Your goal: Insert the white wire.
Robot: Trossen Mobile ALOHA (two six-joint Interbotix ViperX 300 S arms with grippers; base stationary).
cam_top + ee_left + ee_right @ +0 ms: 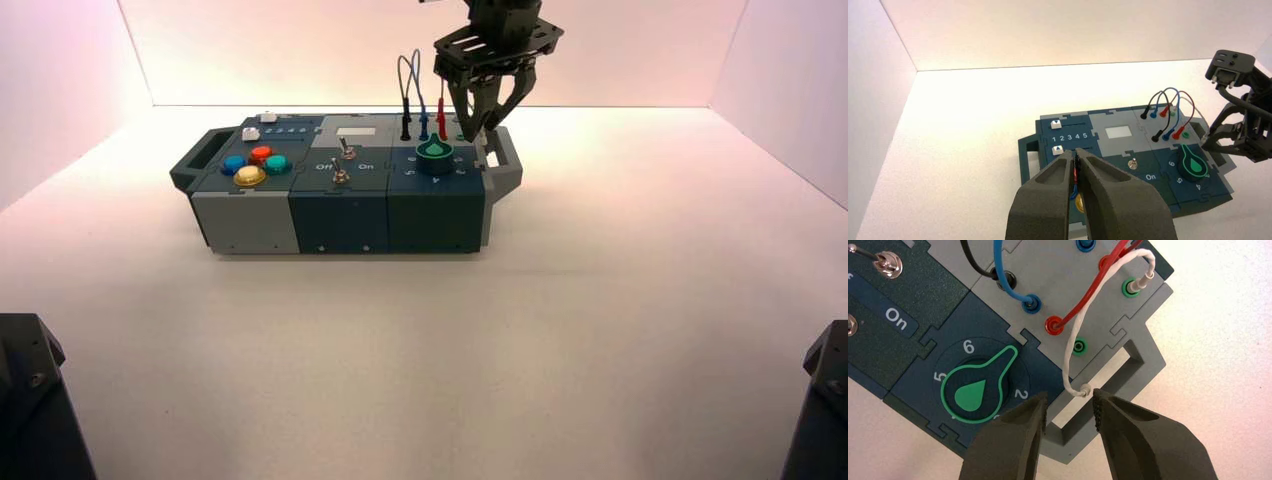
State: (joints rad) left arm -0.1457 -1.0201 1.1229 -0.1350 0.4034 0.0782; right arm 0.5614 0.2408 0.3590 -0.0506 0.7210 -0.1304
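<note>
right tool [1070, 407], spread wide over the grey right-hand handle [1153, 352], probably to close on the thin white wire's [1073, 335] free end beside it; the other end occupies a far green socket [1129, 288]. left tool [1077, 154], closed, idle, faces the box's left part.

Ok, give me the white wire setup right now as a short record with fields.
white wire: one end in the far green socket, other end loose
near green socket: empty
right gripper: over the box's right handle, jaws open, loose end by one fingertip
left gripper: idle, jaws shut, left of the right gripper
</note>
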